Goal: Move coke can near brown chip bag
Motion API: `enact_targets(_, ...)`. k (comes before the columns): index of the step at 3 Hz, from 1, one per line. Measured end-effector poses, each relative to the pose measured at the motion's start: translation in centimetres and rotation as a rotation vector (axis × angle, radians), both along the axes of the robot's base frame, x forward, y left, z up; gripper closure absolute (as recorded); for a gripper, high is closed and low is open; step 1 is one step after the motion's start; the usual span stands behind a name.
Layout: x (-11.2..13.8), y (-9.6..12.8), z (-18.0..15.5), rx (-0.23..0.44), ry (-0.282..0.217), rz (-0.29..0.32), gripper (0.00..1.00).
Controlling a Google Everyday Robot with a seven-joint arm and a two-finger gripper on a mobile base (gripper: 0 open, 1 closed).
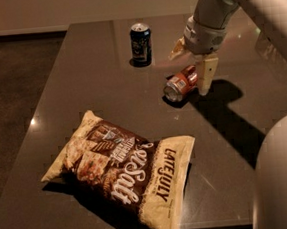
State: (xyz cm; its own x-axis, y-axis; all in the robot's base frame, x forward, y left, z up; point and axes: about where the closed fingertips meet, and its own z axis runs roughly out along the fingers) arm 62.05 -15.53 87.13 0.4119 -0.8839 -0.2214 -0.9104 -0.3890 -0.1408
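The coke can (180, 84) lies on its side on the dark table (80, 82), right of centre, its silver end pointing front-left. My gripper (192, 62) hangs over the can's back end and is open. One tan finger (205, 74) stands right beside the can's right end, and the other finger (177, 49) is behind the can. The brown chip bag (123, 168) lies flat at the front of the table, well in front and left of the can.
A dark blue can (141, 44) stands upright at the back of the table, left of the gripper. My arm (284, 169) fills the right edge of the view. The table's front edge runs just below the bag.
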Motion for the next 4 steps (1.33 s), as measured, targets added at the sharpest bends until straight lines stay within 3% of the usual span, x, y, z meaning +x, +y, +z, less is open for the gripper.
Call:
enact_targets(2, -0.8, 1.2, 0.3, -0.017, 0.004, -0.001, 0.64)
enact_targets(3, -2.2, 2.9, 2.0, 0.009, -0.018, -0.01, 0.88)
enact_targets(4, -4.0, 5.6, 3.2, 0.029, -0.018, 0.016, 1.0)
